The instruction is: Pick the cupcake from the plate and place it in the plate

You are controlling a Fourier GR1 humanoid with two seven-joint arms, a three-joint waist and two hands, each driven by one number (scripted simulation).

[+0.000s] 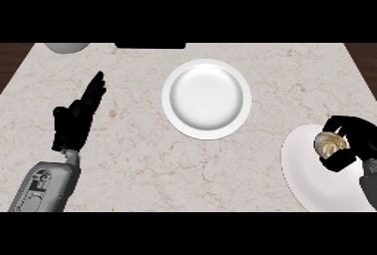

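A: Where is the cupcake (333,143) at this moment?

B: It sits on the plate at the right edge (305,172), which lies to the lower right of the middle plate (207,98). The right hand (344,149) is over it, and the black fingers (340,162) curl around the cupcake on both sides, so they are clamped on it. Only the pale, swirled top of the cupcake shows between them.

A: Is the cupcake lifted from that plate?

B: One cannot tell this from above. It is seen over the upper part of that plate, near the rim.

A: And the middle plate?

B: It is white and round, with nothing on it. It rests on the light marble surface (147,164), well apart from the plate with the cupcake.

A: What does the left hand (77,119) do?

B: It is to the left of the middle plate, well apart from it. Its fingers are straight and close together, pointing away from the robot, and they hold nothing. The grey forearm (46,188) comes in below it.

A: Is there something else?

B: Beyond the middle plate, at the far edge of the surface, a dark flat thing (149,45) shows partly. To the far left of it there is a pale round thing (66,47), also cut off.
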